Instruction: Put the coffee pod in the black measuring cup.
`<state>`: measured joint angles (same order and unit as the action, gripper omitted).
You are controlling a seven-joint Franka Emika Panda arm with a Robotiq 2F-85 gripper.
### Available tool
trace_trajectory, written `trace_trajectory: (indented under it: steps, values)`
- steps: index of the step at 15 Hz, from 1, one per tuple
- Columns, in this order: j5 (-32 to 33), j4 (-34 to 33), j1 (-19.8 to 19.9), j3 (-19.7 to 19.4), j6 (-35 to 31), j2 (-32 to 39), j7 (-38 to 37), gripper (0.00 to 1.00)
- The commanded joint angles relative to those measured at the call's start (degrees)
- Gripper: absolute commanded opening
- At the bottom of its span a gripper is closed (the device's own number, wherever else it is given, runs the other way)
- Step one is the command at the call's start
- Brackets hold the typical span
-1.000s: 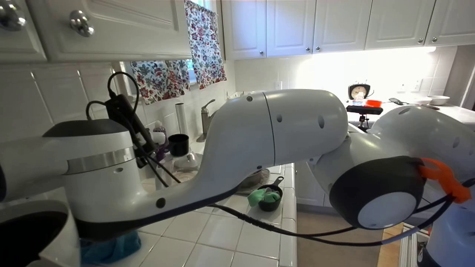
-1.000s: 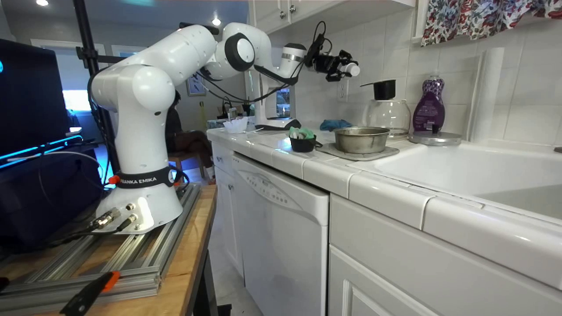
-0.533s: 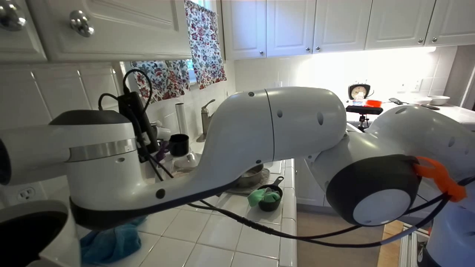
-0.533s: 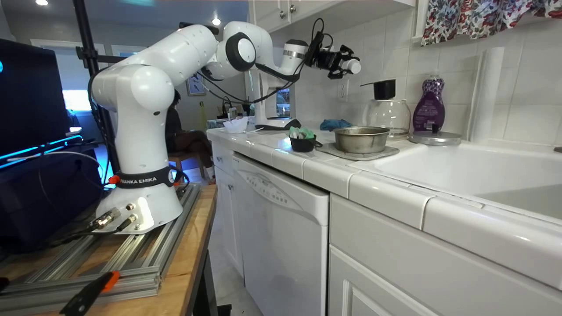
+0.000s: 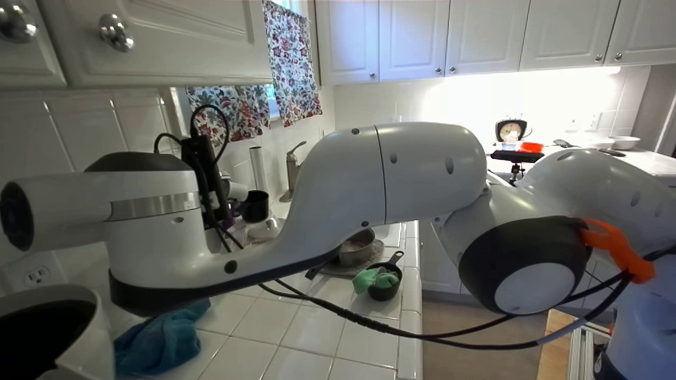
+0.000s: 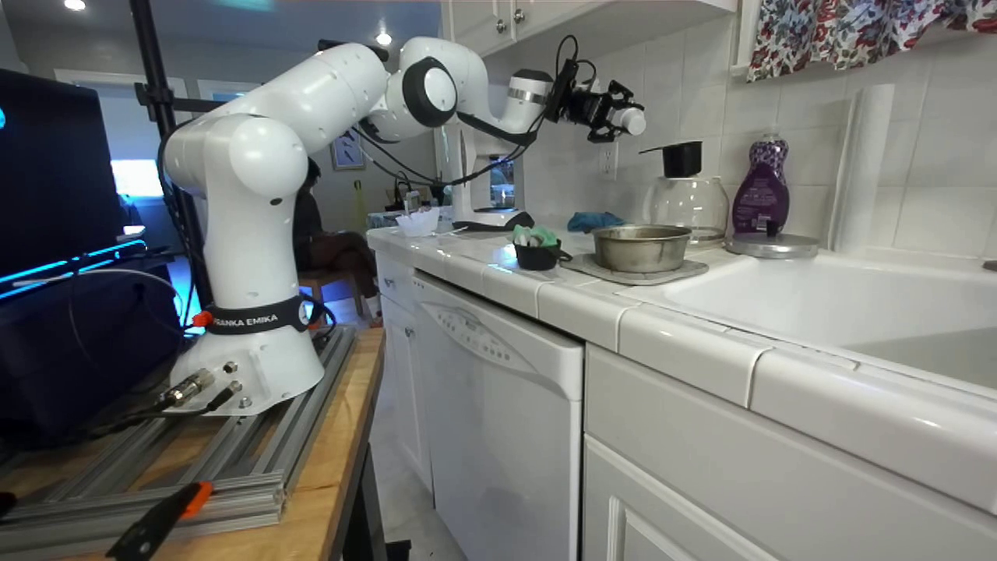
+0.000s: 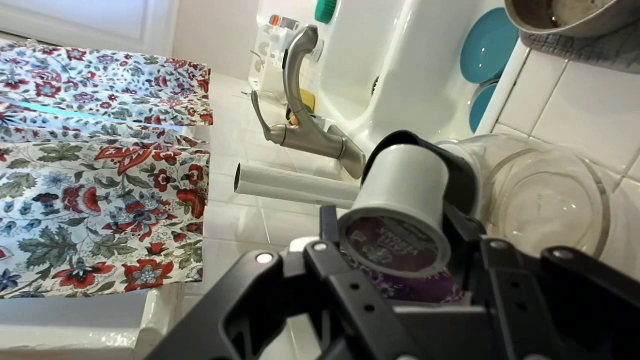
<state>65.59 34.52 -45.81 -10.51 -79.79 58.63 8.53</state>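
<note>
Holding pod [image 7: 398, 212] above tiled counter [image 5: 309, 330]; floral curtains [image 5: 293, 60].

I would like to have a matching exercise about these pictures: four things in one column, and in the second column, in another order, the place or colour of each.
Things
1. coffee pod
2. black measuring cup
3. round metal pan
4. bottle

Place or colour
A. on top of the glass carafe
B. purple, standing upright
C. held between the fingers
D. on a grey mat

Pairs: 1-C; 2-A; 3-D; 4-B
</note>
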Motion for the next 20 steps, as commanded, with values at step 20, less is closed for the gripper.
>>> trace_trajectory:
  steps: [20]
  values:
    - [-1.6, 2.4, 6.0, 2.6, -9.6, -2.7, -22.9, 0.26]
